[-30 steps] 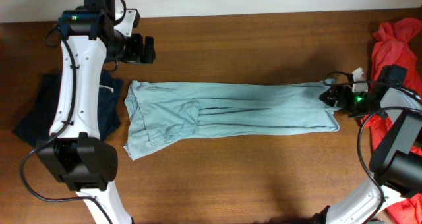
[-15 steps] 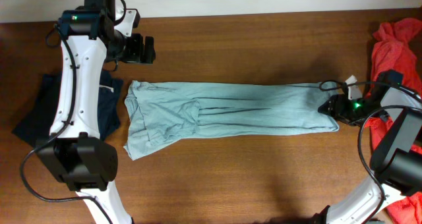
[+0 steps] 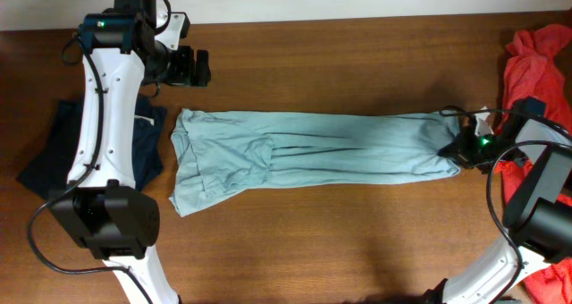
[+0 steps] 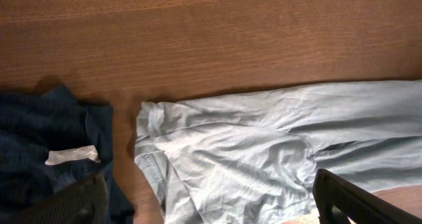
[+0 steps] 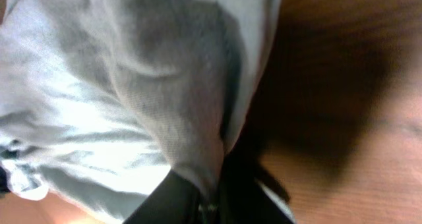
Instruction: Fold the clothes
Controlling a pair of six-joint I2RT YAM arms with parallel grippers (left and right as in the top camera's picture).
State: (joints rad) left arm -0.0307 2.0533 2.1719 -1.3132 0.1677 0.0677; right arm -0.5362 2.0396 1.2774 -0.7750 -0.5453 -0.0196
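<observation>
Shirt first: the pale blue T-shirt (image 3: 313, 152) lies flat across the middle of the desk (image 3: 357, 241), a long strip running from left to right. Its wide, crumpled end is on the left, and one corner there comes closest to the near edge. At the narrow right end, the right gripper (image 3: 454, 148) has its fingers pressed together, pinching the shirt's edge. A dark blue cloth (image 3: 49, 152) lies at the left edge, partly under the left arm (image 3: 103, 116). A red cloth (image 3: 536, 63) is heaped along the right edge. Near the far edge, the left gripper (image 3: 202, 67) hangs with its fingers spread wide, holding nothing.
</observation>
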